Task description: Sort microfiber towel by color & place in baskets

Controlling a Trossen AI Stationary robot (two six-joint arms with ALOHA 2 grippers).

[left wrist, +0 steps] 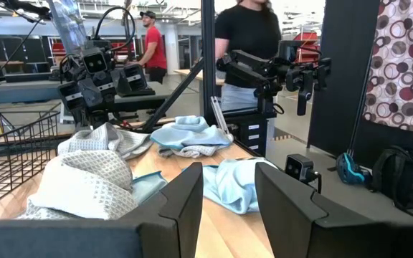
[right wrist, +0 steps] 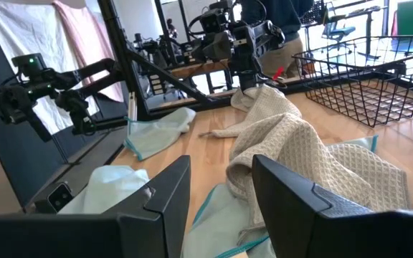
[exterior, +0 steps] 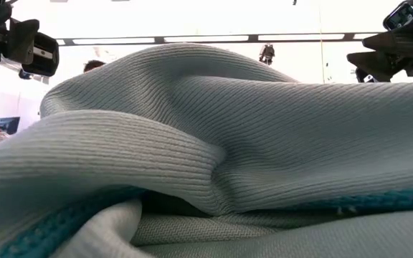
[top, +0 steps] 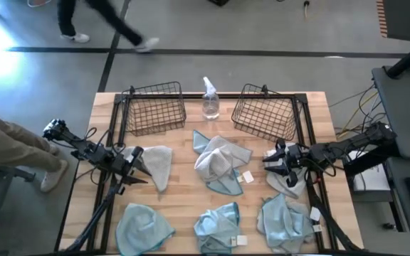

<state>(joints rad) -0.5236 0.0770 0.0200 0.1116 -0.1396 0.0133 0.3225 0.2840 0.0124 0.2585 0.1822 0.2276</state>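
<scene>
Several microfiber towels lie loose on the wooden table. A pale grey-white one (top: 161,163) lies just past my left gripper (top: 138,166). A grey-and-teal heap (top: 219,162) fills the middle. Teal ones lie near the front edge at left (top: 142,227), centre (top: 218,227) and right (top: 283,220). Two dark wire baskets (top: 154,108) (top: 265,114) stand at the far edge. My left gripper (left wrist: 228,208) is open and level above the table's left side. My right gripper (right wrist: 221,204) is open and level above a grey towel (top: 289,183) on the right.
A clear spray bottle (top: 210,99) stands between the two baskets at the far edge. In the low view a towel (exterior: 206,143) right in front of the lens fills nearly the whole view. People stand in the room beyond the table (left wrist: 249,43).
</scene>
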